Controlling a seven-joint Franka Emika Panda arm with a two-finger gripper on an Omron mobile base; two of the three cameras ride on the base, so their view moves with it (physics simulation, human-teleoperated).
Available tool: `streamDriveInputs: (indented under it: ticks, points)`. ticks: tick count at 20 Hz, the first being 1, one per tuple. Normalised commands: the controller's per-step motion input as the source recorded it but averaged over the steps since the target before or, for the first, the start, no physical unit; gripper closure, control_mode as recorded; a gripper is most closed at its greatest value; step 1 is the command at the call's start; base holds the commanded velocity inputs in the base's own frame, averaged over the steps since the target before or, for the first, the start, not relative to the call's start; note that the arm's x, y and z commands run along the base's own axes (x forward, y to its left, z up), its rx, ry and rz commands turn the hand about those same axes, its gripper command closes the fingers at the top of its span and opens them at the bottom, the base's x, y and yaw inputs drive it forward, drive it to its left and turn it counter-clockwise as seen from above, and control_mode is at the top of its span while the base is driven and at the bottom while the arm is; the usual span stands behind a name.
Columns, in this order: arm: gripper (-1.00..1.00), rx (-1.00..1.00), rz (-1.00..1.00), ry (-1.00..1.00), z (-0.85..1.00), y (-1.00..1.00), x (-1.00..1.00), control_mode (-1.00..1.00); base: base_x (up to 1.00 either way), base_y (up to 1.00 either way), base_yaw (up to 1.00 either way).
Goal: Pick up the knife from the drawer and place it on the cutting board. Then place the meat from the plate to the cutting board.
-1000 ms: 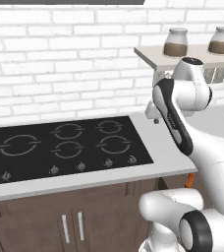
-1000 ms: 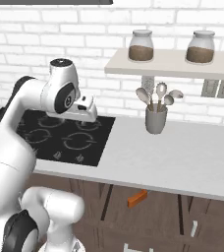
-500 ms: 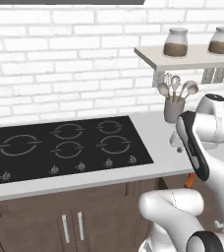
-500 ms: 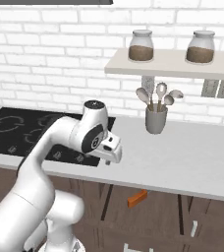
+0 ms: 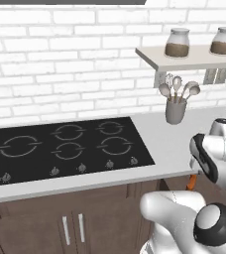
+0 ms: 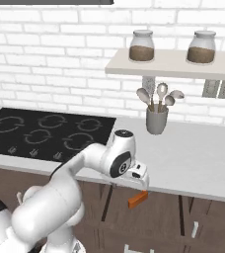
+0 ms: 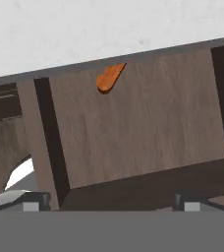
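Along the brick wall the grey counter carries the black hob and a utensil pot. Above its edge the gripper hangs wide open, empty, over the drawer, where the knife shows its orange handle under the counter lip.

A: What is the arm looking like?
B: Glossy white rounded shells are curving along it, dark bands are ringing its joints, and a dark round cap is showing low down.
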Motion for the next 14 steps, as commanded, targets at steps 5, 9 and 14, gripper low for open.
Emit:
streamDriveInputs:
  ticks: [5, 9, 14]
  points:
    - [-1.00, 0.04, 0.00, 0.02, -0.56, -0.31, -0.18, -1.00, 0.00, 0.00, 0.00]
    - [-1.00, 0.02, 0.00, 0.00, -0.72, 0.00, -0.06, -1.00, 0.00, 0.00, 0.00]
    - [-1.00, 0.01, 0.00, 0.00, -0.76, 0.12, -0.04, -1.00, 0.00, 0.00, 0.00]
